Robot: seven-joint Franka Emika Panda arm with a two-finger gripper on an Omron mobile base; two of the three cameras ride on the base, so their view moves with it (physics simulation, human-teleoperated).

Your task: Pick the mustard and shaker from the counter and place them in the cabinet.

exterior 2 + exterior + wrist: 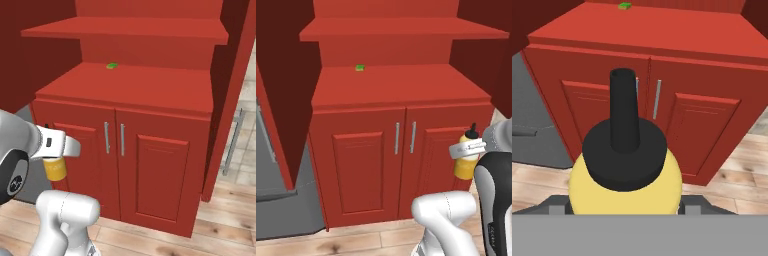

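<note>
Red shelves of the cabinet [396,85] stand open ahead, above the pincer [468,149], which grips the mustard [467,161] upright at door height (cap up); the bottle must rise and go forward toward the shelf with the green block [359,67].

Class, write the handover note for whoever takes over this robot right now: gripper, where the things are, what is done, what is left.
Gripper: shut on the mustard, held upright off the floor in front of the cabinet's lower doors.
Cabinet shelf: carries a small green block near the back.
Done: mustard picked up.
Left: set the mustard on the shelf, then fetch the shaker and shelve it too.
</note>
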